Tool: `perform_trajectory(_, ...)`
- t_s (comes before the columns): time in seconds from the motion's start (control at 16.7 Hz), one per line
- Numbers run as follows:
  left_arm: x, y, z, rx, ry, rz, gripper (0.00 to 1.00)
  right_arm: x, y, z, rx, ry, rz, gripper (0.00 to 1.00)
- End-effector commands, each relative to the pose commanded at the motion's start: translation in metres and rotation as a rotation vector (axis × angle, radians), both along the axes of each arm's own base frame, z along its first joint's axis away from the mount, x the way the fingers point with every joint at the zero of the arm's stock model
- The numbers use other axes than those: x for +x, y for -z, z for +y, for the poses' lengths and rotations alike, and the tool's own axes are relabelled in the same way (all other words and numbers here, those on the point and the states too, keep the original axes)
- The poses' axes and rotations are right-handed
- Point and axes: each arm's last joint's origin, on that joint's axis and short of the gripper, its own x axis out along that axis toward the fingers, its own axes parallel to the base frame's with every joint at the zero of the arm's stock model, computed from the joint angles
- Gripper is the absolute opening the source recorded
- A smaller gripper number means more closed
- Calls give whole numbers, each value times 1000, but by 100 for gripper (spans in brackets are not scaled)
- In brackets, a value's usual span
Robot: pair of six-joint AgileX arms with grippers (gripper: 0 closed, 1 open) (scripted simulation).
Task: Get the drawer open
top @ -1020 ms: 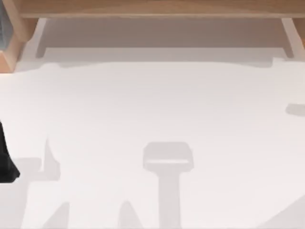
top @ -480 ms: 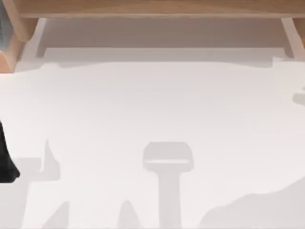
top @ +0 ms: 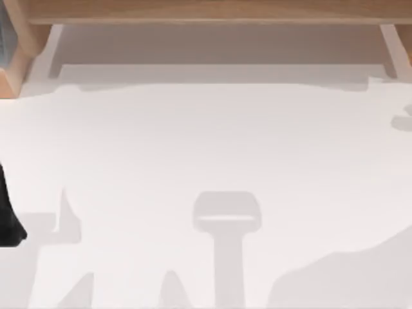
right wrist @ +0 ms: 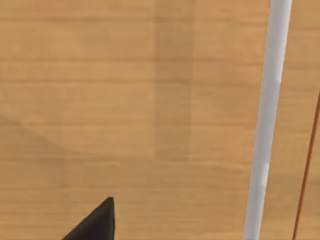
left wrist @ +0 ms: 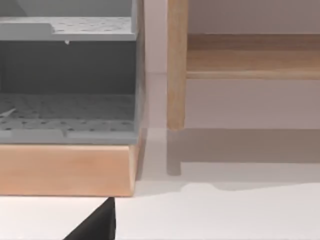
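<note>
Drawer front (right wrist: 125, 100) fills the right wrist view, its white bar handle (right wrist: 265, 120) at 3 o'clock, untouched. Right gripper: only a dark fingertip (right wrist: 95, 225) shows, can't tell if jaws are released or clenched. No grasp yet, so approx all the pulling's left. Left arm (top: 8, 219) parked at table's (top: 206, 148) 9 o'clock.

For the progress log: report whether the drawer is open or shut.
Cannot tell. The right wrist view faces a wooden panel with a white handle bar, with no gap or drawer edge visible.
</note>
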Motion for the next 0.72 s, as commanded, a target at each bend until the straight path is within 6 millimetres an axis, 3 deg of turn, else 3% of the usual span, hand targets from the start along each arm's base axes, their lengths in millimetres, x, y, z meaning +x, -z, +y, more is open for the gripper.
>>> perform_trajectory(0.3, 0, 0, 0, 0, 0, 0, 100, 5, 0, 0, 0, 0, 0, 100)
perform_trajectory(0.72, 0, 0, 0, 0, 0, 0, 100, 5, 0, 0, 0, 0, 0, 47)
